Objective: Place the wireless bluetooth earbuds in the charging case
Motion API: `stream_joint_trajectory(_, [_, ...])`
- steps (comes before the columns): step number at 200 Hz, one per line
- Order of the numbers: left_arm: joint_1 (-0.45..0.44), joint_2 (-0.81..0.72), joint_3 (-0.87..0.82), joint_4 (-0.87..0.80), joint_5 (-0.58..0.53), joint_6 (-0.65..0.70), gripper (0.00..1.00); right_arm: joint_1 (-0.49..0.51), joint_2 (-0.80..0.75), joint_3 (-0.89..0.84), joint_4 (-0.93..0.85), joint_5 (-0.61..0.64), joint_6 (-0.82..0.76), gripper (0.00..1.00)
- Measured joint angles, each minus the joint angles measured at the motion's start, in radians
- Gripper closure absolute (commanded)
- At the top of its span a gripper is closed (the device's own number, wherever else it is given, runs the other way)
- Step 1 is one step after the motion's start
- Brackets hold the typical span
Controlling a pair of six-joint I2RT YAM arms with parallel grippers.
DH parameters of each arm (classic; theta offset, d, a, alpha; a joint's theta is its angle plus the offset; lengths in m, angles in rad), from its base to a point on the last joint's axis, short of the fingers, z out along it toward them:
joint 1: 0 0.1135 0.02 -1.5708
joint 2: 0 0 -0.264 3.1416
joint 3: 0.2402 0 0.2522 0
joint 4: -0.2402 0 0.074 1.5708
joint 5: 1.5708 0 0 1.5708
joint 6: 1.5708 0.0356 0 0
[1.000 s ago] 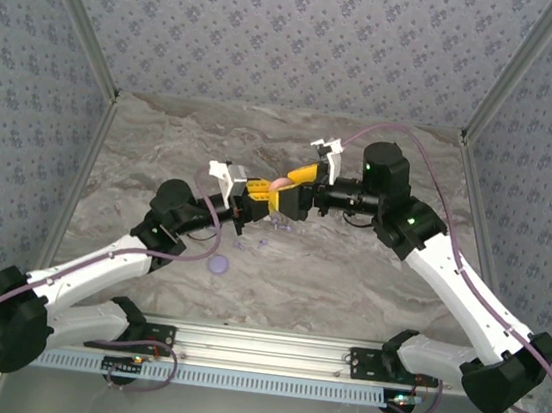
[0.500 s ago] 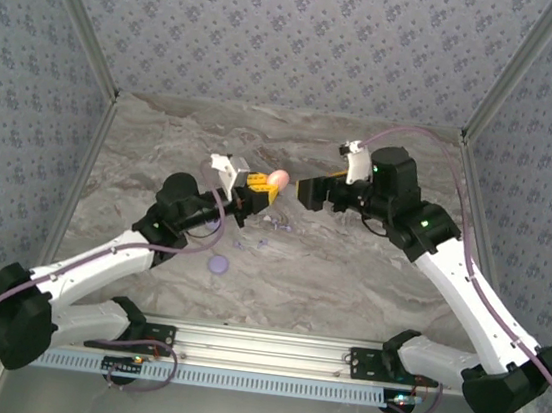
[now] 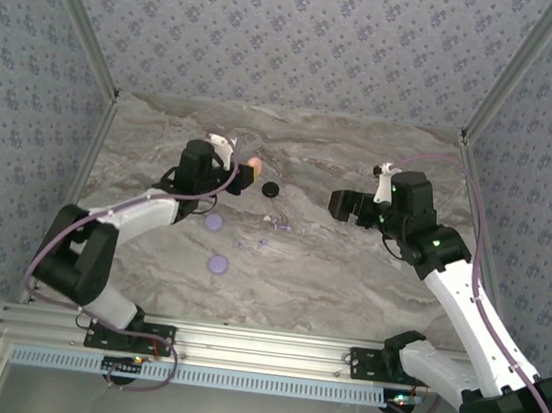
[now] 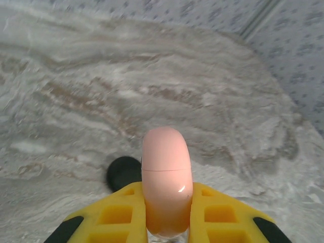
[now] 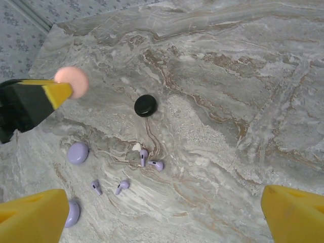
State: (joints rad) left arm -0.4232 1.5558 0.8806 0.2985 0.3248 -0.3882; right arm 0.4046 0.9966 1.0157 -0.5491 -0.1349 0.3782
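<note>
Pink charging case (image 4: pixel 166 162) sits clamped in my left gripper (image 4: pixel 166 205) near the far edge of the marble bench (image 3: pixel 368 278). My right gripper (image 5: pixel 164 217) gapes wide. Lavender earbuds (image 5: pixel 144 156) lie mid-bench, near a black disc (image 5: pixel 146 105) and lavender discs (image 5: pixel 77 153).

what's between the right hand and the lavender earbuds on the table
Nothing visible. From the open right hand, the lavender earbuds lie exposed on the marble table; the black disc and lavender disc sit apart from them.
</note>
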Motion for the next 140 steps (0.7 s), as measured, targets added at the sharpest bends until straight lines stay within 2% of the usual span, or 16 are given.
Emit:
stream_joint_trajectory(49, [0.037,0.275,0.166,-0.116,0.003,-0.068,1.00,-0.008,0.000,-0.003,-0.003,-0.003,0.006,0.00])
stream_joint_trajectory(83, [0.039,0.370,0.192,-0.146,0.008,-0.099,1.00,-0.012,-0.006,-0.006,-0.009,-0.003,0.008,0.00])
stream_joint_trajectory(140, [0.040,0.379,0.206,-0.150,0.014,-0.125,0.71,-0.014,-0.013,-0.026,-0.010,-0.008,0.011,0.00])
